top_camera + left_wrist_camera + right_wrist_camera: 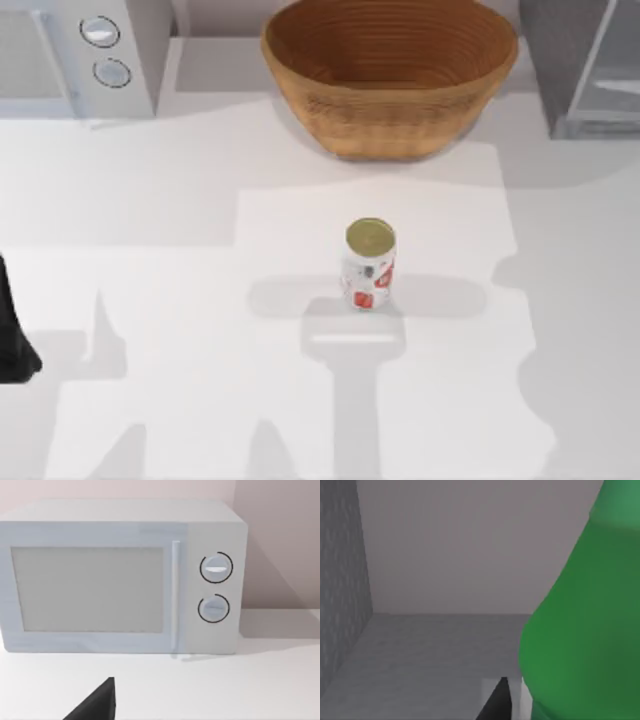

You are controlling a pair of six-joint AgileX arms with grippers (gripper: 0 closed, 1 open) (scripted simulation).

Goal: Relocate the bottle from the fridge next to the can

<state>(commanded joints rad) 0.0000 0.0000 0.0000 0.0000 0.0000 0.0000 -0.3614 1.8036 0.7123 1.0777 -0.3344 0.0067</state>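
Observation:
The white can (369, 265) with red markings and a gold top stands upright in the middle of the table. The grey fridge (560, 60) sits at the back right corner, its pale glassy door panel (612, 75) angled outward. In the right wrist view the green bottle (580, 630) looms very close, standing on the fridge's grey inner floor (430, 655). My right gripper (512, 706) is inside the fridge, right beside the bottle's lower body. My left arm (12, 335) rests at the table's left edge.
A large woven basket (390, 75) stands at the back centre, behind the can. The light-grey microwave (75, 55) with two round knobs occupies the back left and faces the left wrist camera (120, 577). Open white tabletop surrounds the can.

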